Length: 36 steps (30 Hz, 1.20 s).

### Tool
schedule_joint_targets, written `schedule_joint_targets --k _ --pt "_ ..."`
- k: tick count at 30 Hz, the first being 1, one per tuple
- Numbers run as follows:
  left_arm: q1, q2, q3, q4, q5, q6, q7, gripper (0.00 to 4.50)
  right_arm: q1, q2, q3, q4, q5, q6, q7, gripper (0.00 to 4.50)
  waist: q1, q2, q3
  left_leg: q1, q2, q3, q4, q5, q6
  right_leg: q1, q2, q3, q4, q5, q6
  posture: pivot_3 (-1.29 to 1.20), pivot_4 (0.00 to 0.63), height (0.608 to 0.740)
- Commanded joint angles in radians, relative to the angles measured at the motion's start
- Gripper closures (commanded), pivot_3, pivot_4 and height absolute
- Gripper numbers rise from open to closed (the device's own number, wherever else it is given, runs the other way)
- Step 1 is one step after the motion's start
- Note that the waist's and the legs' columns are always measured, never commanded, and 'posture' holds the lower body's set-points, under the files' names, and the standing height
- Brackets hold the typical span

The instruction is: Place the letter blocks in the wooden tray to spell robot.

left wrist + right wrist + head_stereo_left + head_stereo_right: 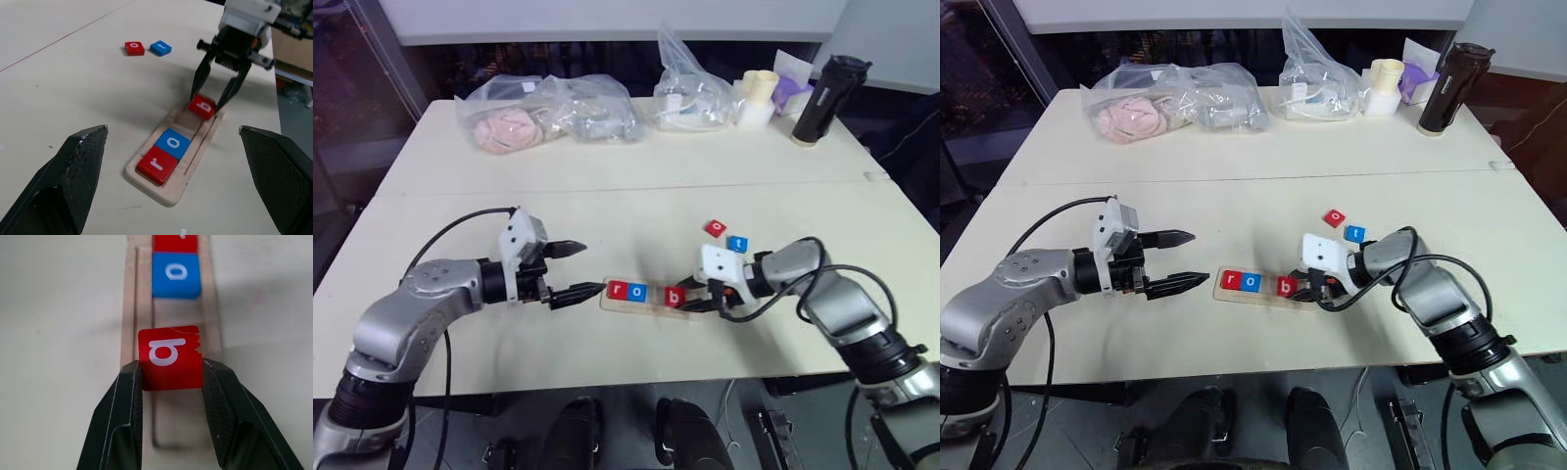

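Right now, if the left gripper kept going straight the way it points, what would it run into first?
Most likely the wooden tray, at the end holding the red r block. The left gripper is open and aimed at it; depth is hard to judge.

I see r [618, 289] and o [637, 291] side by side in the wooden tray [646, 305]; b [674, 297] sits right of them, perhaps tilted; two more blocks [726, 236] lie behind on the tabletop [607, 211].

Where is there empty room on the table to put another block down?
Bare tabletop lies between the bags at the back and the wooden tray. It is crowded around the tray: the right tool holds the red b block there, and two loose blocks sit just behind.
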Motion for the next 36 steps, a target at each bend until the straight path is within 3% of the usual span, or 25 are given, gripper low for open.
schedule_joint_targets --k 1,21,23,28,36 --pt "0.013 -0.01 0.033 -0.044 -0.013 -0.018 0.017 0.0 -0.04 0.028 0.0 -0.017 -0.018 -0.002 -0.034 3.38 0.0 0.0 0.0 0.0 0.0 0.0 0.0 0.0 0.0 0.0 0.0 0.0 0.0 0.0 0.0 0.0 0.15 0.74" --pt "0.038 -0.035 0.041 -0.074 -0.025 -0.01 0.064 0.0 -0.065 0.074 0.059 -0.005 -0.042 -0.002 -0.026 3.38 0.0 0.0 0.0 0.0 0.0 0.0 0.0 0.0 0.0 0.0 0.003 -0.001 0.001 0.0 0.0 0.0 0.15 0.74" --pt "0.036 -0.035 0.039 -0.071 -0.025 -0.012 0.066 0.0 -0.069 0.075 0.06 0.0 -0.043 -0.007 -0.024 2.25 0.0 0.0 0.0 0.0 0.001 0.0 0.0 0.0 0.0 0.0 0.004 -0.001 0.001 0.0 0.0 0.0 0.15 0.74" --pt "0.037 -0.036 0.036 -0.074 -0.026 -0.011 0.07 0.0 -0.079 0.082 0.061 0.0 -0.042 -0.006 -0.029 0.05 0.0 0.0 0.0 0.0 0.001 0.0 0.0 0.0 0.0 0.0 0.004 -0.001 0.001 0.0 0.0 0.0 0.15 0.74" --pt "0.031 -0.036 0.035 -0.067 -0.026 -0.011 0.069 0.0 -0.095 0.065 -0.003 -0.031 -0.012 0.016 -0.049 0.05 0.0 0.0 0.0 0.0 0.001 0.0 0.0 0.0 0.0 0.0 0.004 -0.001 0.001 0.0 0.0 0.0 0.15 0.74"
